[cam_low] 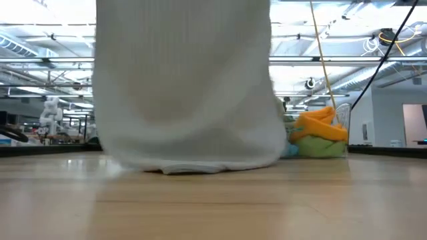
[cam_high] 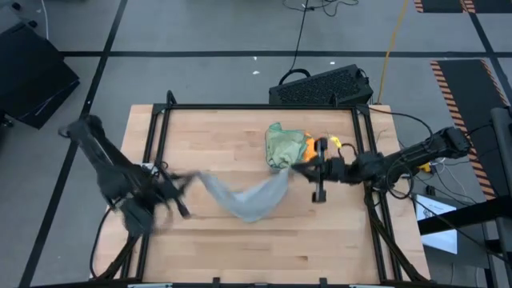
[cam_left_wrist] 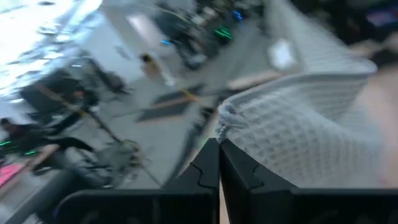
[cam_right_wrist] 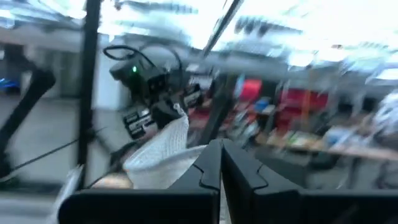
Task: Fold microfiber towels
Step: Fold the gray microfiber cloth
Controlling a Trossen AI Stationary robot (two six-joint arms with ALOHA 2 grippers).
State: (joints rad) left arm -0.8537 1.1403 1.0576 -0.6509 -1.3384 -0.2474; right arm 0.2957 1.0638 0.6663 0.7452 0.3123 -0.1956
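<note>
1. Across mid-table I see the grey towel [cam_high: 244, 196] strung left to right, sagging in the middle onto the wood.
2. My left gripper [cam_high: 190, 182] is clamped on its left corner, my right gripper [cam_high: 294, 170] on its right corner.
3. Behind it, the towel pile [cam_high: 286, 146] sits close; bare table [cam_high: 264, 256] lies in front.

Wooden table [cam_high: 240, 248] on grey floor [cam_high: 200, 32]; black case [cam_high: 320, 86] behind; ceiling strip lights [cam_low: 47, 27].

No readable text, labels, brands, numbers or signs in any view.
</note>
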